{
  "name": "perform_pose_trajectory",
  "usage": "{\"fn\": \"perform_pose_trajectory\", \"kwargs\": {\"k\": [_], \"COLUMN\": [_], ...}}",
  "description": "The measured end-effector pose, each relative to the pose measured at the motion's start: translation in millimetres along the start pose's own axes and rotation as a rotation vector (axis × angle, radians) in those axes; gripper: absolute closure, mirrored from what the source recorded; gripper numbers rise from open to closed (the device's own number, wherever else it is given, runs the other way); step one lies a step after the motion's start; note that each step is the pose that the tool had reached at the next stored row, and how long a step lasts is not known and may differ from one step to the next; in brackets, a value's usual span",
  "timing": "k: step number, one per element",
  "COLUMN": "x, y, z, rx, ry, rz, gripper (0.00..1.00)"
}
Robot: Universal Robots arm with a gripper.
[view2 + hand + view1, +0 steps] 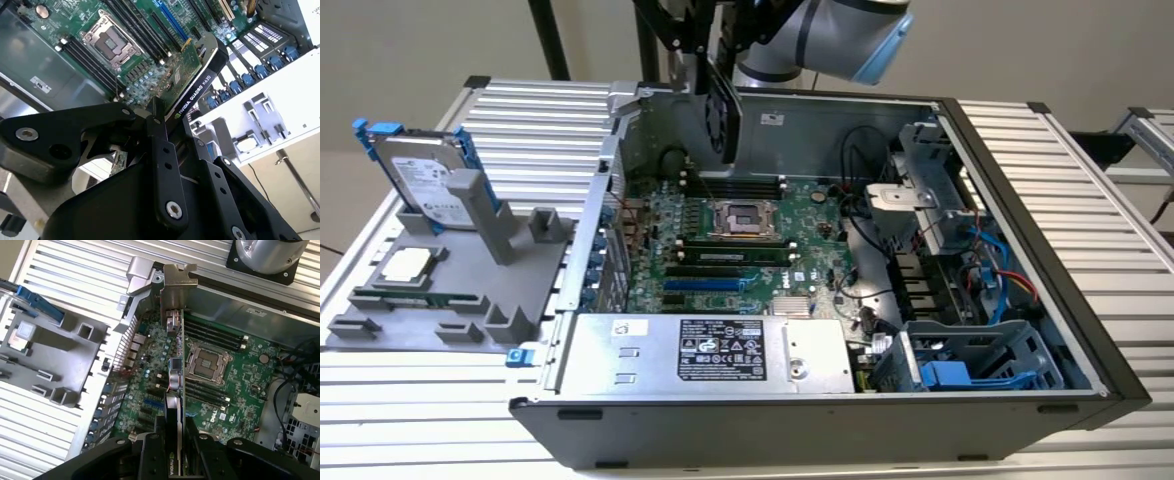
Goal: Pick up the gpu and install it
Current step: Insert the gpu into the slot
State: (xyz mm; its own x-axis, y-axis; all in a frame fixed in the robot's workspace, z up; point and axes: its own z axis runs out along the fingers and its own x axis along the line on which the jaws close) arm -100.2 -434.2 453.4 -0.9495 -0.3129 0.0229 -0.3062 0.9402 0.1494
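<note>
Claw state: the claw (170,120) is closed narrow on the gpu (192,80), with a black finger (159,145) against each face; in the first wrist view the claw (175,447) sits astride the card's edge
Gpu location: in the air inside the open computer case (720,440), hanging below the arm near the case's far wall in the exterior view, above the motherboard (720,250) and touching nothing but the claw
Bearing from claw: the gpu (723,115) sits across the fingertips, away from the wrist and toward the board
Long axis: judged near level in the exterior view, across the fingers, not pointing down at the board
Relation to slots: the card's free end stands well apart from the blue expansion slots (700,287); it hangs nearer the memory slots (744,187) and the processor socket (744,217)
Gpu appearance: thin green circuit card, black cooler shroud with pale lettering on one face, small components on the other; in the first wrist view the gpu (175,390) shows edge-on, with silver metal at its far end, judged to be the end bracket
Surroundings: grey parts fixture (454,290) on the slatted bench (400,400) at the exterior view's left, carrying a hard drive with blue rails (427,175); power supply (707,350) along the case's near side
Progress: pick-up judged done; card not yet seated in any slot
</note>
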Motion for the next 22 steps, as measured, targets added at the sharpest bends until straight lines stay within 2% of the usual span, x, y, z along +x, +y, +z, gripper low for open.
{"fn": "perform_pose_trajectory", "kwargs": {"k": [22], "x": [0.0], "y": [0.0], "z": [0.0], "rx": [0.0024], "ry": [0.0155], "rz": [-0.102], "gripper": [1.0]}}
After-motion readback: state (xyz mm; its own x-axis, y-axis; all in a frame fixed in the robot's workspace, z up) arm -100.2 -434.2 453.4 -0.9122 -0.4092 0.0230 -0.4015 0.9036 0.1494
